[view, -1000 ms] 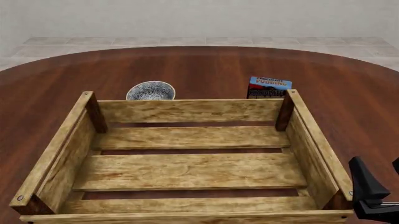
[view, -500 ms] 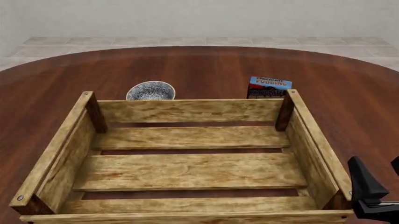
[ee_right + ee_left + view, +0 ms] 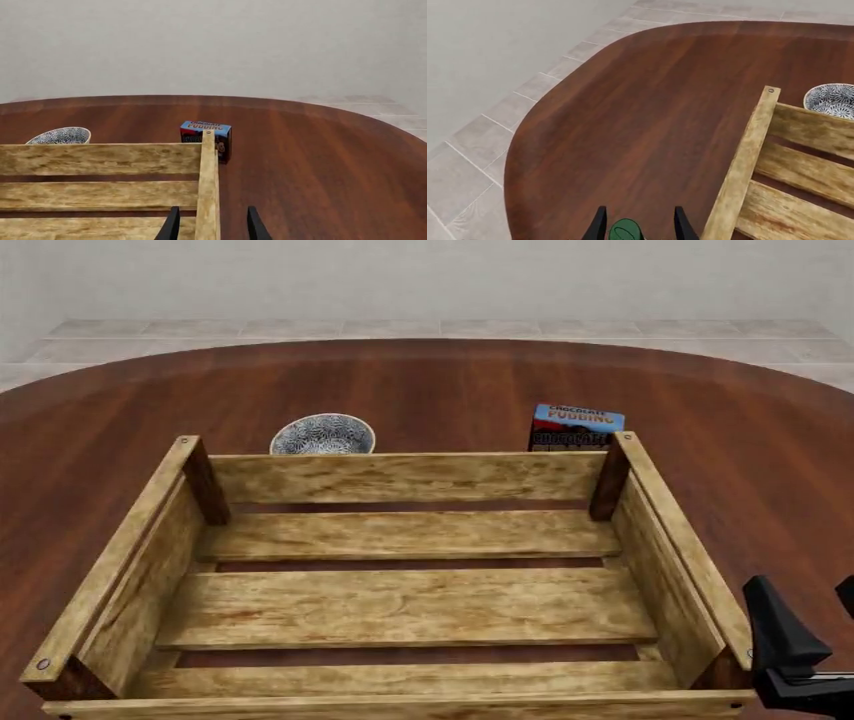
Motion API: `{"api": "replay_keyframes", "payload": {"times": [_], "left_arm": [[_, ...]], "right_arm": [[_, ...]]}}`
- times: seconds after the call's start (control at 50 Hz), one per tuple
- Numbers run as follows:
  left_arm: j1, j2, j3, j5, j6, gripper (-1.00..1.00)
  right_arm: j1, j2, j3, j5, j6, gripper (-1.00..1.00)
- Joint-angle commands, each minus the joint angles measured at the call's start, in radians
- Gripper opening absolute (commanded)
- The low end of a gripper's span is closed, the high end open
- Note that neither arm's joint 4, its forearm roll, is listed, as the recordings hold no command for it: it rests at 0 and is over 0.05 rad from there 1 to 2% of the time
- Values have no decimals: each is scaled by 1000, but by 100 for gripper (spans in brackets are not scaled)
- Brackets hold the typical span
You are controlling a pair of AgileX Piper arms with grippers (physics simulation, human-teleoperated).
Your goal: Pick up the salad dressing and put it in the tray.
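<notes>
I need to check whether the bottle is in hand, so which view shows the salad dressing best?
The left wrist view: the salad dressing shows only its dark green cap, sitting between the left end effector fingers beside the tray. The front and right wrist views show no part of the bottle.
</notes>
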Motion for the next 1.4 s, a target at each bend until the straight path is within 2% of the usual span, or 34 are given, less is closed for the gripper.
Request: {"api": "replay_keyframes", "payload": {"times": [0.02,0.68,1.4], "left_arm": [[28,0,25,-15,16,100],[83,21,93,-56,10,100],[94,35,162,-73,10,100]], "right_arm": [[1,5,0,-3,0,100],[0,16,0,-10,-3,100],[-3,16,0,-12,1,100]]}}
